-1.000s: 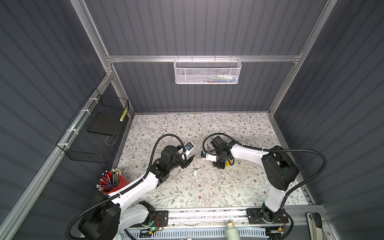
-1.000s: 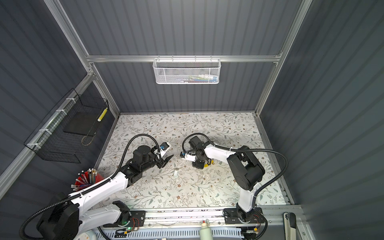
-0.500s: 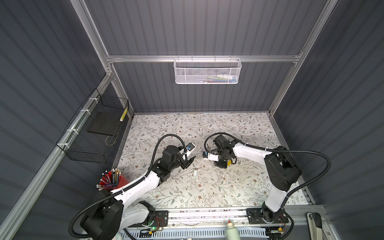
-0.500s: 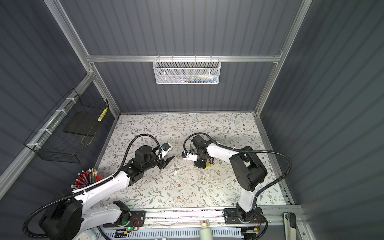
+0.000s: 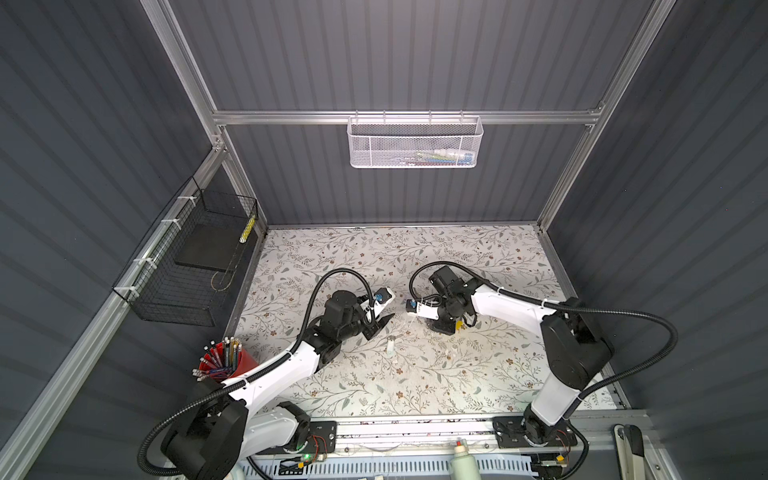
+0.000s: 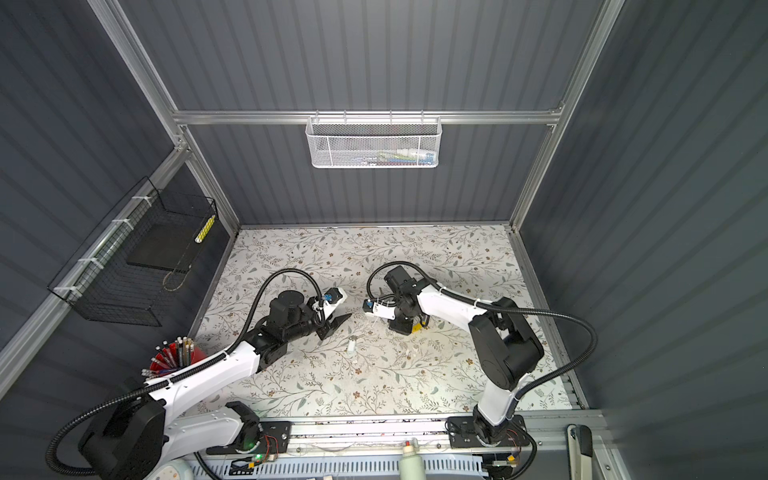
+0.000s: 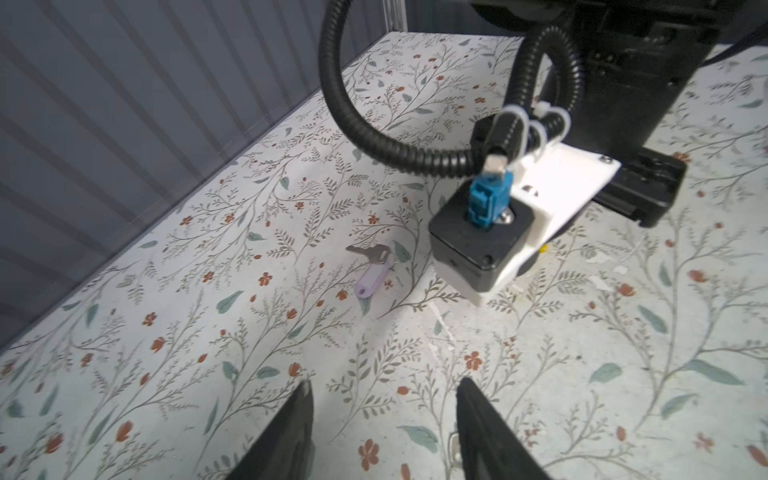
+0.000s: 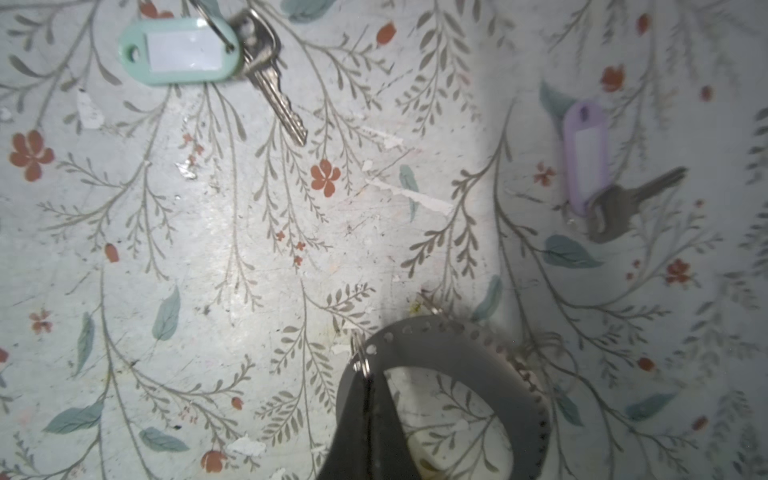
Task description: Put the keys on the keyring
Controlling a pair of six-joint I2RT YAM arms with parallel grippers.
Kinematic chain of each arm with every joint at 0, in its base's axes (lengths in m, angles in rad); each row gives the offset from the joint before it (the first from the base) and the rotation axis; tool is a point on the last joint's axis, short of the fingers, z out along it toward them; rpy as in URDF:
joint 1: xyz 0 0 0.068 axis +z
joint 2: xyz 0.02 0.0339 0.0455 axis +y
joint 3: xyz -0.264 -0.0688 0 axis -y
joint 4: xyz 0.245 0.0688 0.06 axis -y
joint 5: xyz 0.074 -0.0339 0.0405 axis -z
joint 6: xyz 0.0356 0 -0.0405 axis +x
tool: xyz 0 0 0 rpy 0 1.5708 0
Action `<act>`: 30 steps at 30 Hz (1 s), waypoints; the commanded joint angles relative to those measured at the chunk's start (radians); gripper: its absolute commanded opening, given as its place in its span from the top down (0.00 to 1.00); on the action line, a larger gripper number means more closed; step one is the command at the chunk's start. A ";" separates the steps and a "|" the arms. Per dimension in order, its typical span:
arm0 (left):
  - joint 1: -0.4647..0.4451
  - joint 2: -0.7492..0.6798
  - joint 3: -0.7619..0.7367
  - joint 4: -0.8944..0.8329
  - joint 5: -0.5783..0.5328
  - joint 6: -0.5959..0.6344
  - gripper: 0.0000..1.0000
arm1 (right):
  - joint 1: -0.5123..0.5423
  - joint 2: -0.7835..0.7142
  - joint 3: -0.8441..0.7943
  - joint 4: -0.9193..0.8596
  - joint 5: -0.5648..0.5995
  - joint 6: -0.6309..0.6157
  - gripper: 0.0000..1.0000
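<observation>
On the matt, scuffed floral table, the keyring is a smooth matt grey plastic-looking band with a shiny metal ring on its edge, and well apart from it silvery metal keys carry glossy plastic tags.

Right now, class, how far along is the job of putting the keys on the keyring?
Done: nothing threaded; the silver key with a mint-green tag and the silver key with a purple tag lie loose on the floral tabletop. In hand: the right gripper is shut on the grey perforated keyring loop; the left gripper is open and empty. Left: both keys.
</observation>
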 commanded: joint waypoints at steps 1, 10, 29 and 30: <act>0.006 -0.029 0.007 0.007 0.131 0.038 0.48 | -0.013 -0.094 -0.024 0.030 -0.057 0.016 1.00; 0.004 0.012 0.136 -0.053 0.322 0.036 0.63 | -0.034 -0.316 -0.094 0.169 -0.218 0.056 1.00; -0.006 -0.004 0.257 -0.141 0.371 0.052 0.73 | -0.039 -0.512 -0.242 0.568 -0.436 0.256 1.00; -0.008 -0.001 0.265 -0.140 0.364 0.052 0.73 | -0.039 -0.513 -0.244 0.568 -0.439 0.257 1.00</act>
